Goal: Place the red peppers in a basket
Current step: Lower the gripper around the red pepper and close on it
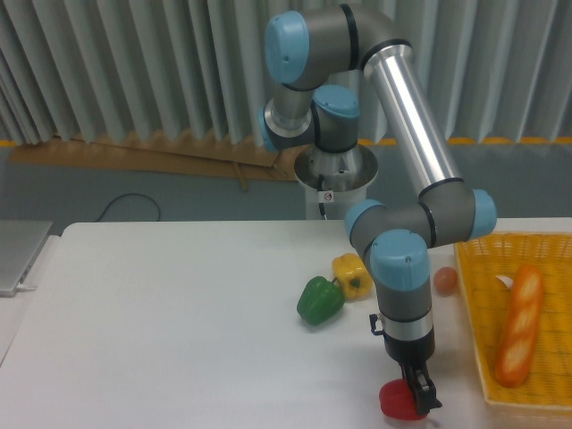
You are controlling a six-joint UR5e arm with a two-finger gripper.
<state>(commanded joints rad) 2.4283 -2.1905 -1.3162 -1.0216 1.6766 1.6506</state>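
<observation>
The red pepper (395, 399) lies on the white table near the front edge, right of centre. My gripper (418, 393) points straight down at the pepper's right side, its dark fingers low against the pepper. I cannot tell whether the fingers are closed on the pepper or only beside it. The yellow-orange wicker basket (472, 322) stands at the right edge of the table, to the right of the gripper and pepper.
A green pepper (320, 300) and a yellow pepper (353, 275) lie together at mid table behind the gripper. A small pinkish-orange fruit (446, 280) sits by the basket's left wall. A bread loaf (518, 323) lies inside the basket. A grey object (20, 255) lies at the left edge.
</observation>
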